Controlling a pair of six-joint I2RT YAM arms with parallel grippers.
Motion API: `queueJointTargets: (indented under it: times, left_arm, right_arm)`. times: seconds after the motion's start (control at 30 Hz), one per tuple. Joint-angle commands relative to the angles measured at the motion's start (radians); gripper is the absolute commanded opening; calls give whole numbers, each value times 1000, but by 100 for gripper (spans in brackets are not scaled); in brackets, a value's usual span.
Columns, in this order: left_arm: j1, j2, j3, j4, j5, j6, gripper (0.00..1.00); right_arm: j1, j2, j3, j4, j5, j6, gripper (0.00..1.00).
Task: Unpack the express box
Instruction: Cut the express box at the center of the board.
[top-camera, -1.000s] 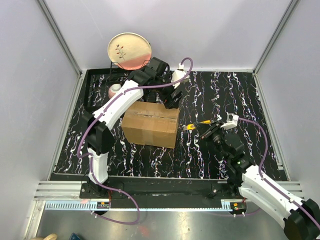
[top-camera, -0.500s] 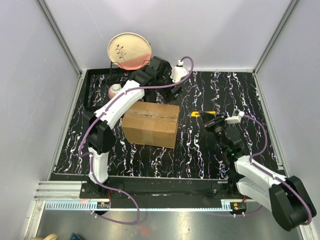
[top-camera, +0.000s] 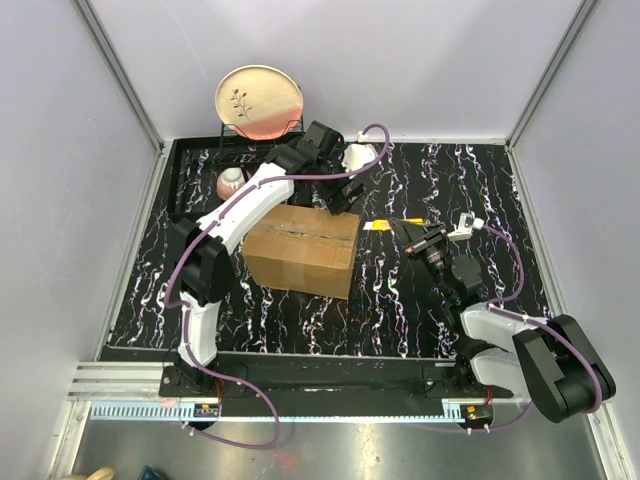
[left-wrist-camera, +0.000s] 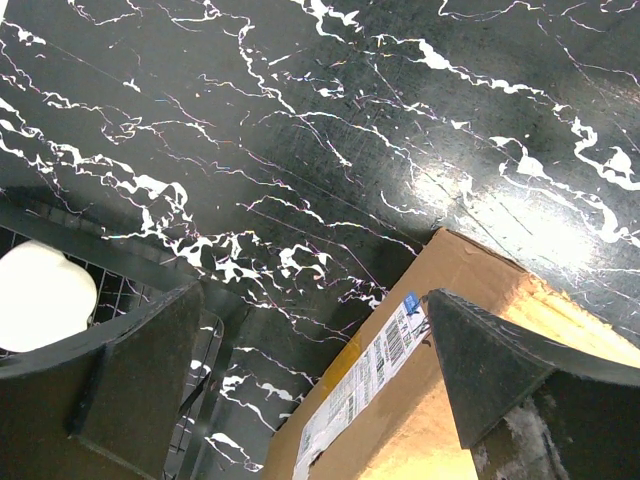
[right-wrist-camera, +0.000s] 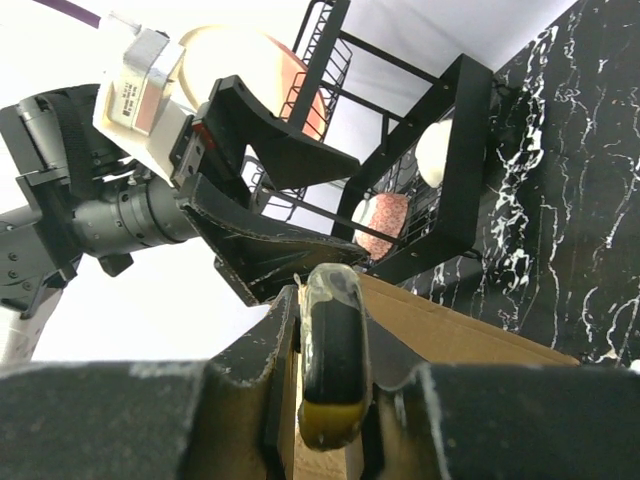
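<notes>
The express box (top-camera: 300, 250), a closed brown carton with a tape seam, lies left of the mat's centre. My left gripper (top-camera: 338, 196) is open over the box's far right corner. In the left wrist view its fingers (left-wrist-camera: 135, 375) stand wide apart, with the box (left-wrist-camera: 440, 400) and its white shipping label (left-wrist-camera: 362, 388) between them. My right gripper (top-camera: 414, 236) is shut on a black and yellow utility knife (top-camera: 386, 225), held right of the box and pointing at it. In the right wrist view the knife (right-wrist-camera: 333, 350) sits between the fingers, with the box (right-wrist-camera: 455, 330) behind it.
A black wire dish rack (top-camera: 200, 165) stands at the back left with a cream and pink plate (top-camera: 259, 100) and a pink bowl (top-camera: 231, 182). The rack (right-wrist-camera: 450, 170) and left arm (right-wrist-camera: 130, 215) show in the right wrist view. Grey walls close in three sides.
My right gripper has carried the knife up the mat, still beside the box's right side, and the arm has folded back. The left gripper has shifted slightly at the box's far corner.
</notes>
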Motion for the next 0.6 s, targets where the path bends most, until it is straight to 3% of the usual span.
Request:
queueJointTargets:
  times: [0.0, 0.23, 0.57]
  left_arm:
    - [-4, -26, -21, -25, 18, -12, 99]
    - [-3, -28, -20, -20, -28, -9, 99]
    - [-1, -46, 149, -103, -105, 8, 99]
  right_arm:
    - [-8, 13, 19, 95, -38, 31, 0]
    - [-8, 126, 30, 159, -61, 83, 0]
    - [-8, 177, 34, 225, -70, 135, 0]
